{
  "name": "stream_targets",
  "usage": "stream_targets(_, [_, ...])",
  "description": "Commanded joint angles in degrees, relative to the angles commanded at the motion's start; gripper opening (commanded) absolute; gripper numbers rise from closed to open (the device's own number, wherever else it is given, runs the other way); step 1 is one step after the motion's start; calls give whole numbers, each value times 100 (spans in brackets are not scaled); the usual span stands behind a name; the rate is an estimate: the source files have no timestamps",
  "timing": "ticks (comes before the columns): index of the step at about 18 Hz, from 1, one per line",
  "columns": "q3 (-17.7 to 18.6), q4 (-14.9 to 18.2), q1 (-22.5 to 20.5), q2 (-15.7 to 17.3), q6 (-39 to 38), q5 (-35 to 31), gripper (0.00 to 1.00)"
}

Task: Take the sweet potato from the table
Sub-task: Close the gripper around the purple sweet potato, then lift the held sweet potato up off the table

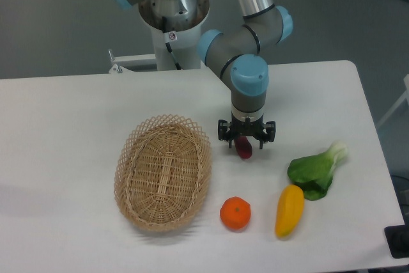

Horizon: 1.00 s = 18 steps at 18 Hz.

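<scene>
The sweet potato (243,148) lies between the 2 open fingers of the gripper (246,136), on the white table (64,113), right of the wicker basket (163,172). Nearer the front edge sit an orange (235,213) and a yellow vegetable (289,210), with a leafy green (314,171) just behind them.

Reaches down from the pedestal with wrist vertical, gripper (245,141) pointing straight at the table, fingers open around a small item.
</scene>
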<state>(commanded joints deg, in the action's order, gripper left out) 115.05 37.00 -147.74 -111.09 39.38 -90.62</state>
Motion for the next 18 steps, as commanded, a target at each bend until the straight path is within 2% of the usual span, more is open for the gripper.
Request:
stream_targets(3, [44, 0, 0, 17, 0, 9, 56])
stream_targets(10, [35, 9, -9, 70, 79, 17, 38])
stream_targets(15, [-228, 18, -9, 158, 140, 17, 38])
stream_targets(18, [-509, 70, 0, 447, 272, 35, 38])
